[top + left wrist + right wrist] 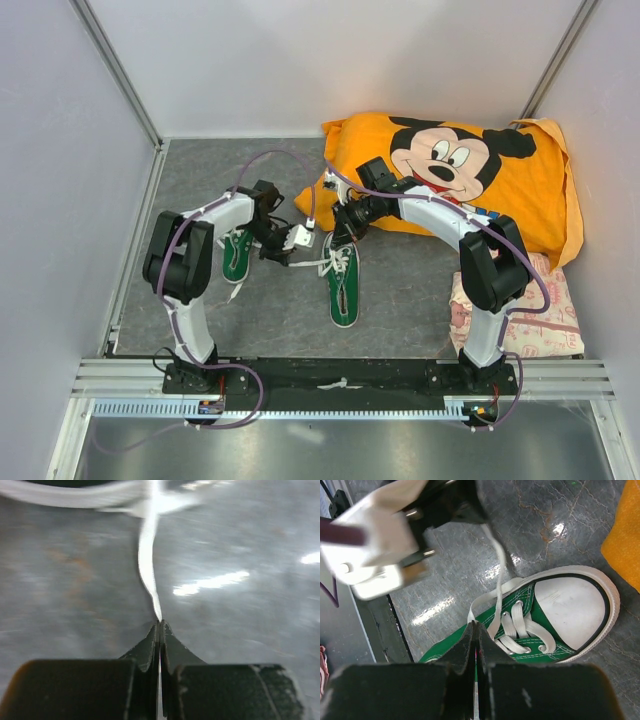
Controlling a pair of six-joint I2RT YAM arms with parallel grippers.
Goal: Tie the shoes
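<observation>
At the left of the worktop the left-hand shoe lies beside the left arm, not being worked on. Next over, the left pincer is fully closed on a white lace. The strand leaves the tips and runs off taut, and the right wrist view shows it leading down to the eyelets of the right-hand shoe. That shoe sits mid-worktop between the two arms, and its white toe cap is clear of the orange cloth behind it. The right pincer is also closed, with its tips right at a lace loop over the tongue. I cannot tell whether it has the loop pinched or is only resting against it. Judged step: forming or drawing the first crossing on the right-hand shoe. To do it well, pull with the left arm low and outward, in line with the strand, so the shoe does not lift or swivel. The right pincer should anchor the other strand close to the eyelets. Tension should rise slowly, because a flat lace in a tip-only grip can slip out. No knot shows in these views yet.
</observation>
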